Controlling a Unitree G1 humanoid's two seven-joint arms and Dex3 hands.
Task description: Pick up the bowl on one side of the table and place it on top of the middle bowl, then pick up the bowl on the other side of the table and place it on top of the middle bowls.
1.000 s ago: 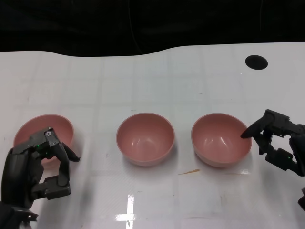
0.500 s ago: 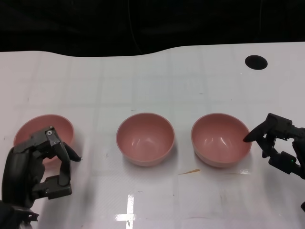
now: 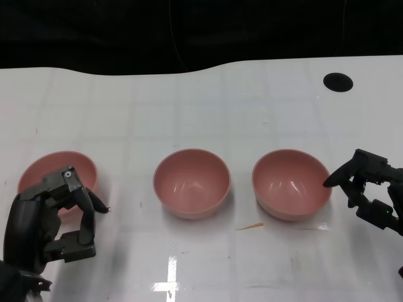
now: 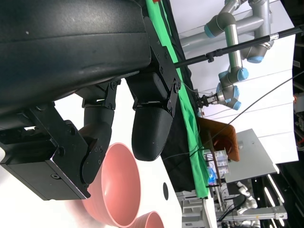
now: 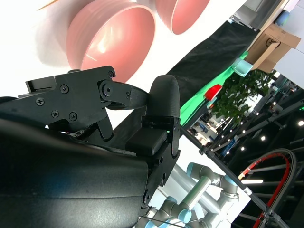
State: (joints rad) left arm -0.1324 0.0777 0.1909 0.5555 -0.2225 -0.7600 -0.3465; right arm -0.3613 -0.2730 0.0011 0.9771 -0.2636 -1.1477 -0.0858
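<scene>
- Bowls stand in a row on the white glossy table (image 3: 189,113): left pink round plastic bowl (image 3: 47,170), middle pink round plastic bowl (image 3: 191,182), right pink round plastic bowl (image 3: 291,184), all upright, with clear gaps between them.
- Far table edge curves against black; a small black round mark (image 3: 338,81) lies well behind the right bowl.
- Left hand (image 3: 53,220) hovers just before the left bowl, fingers nearly closed, holding nothing.
- Right hand (image 3: 371,189) sits beside the right bowl, one fingertip at its rim, fingers nearly closed; whether it touches, I cannot tell.
</scene>
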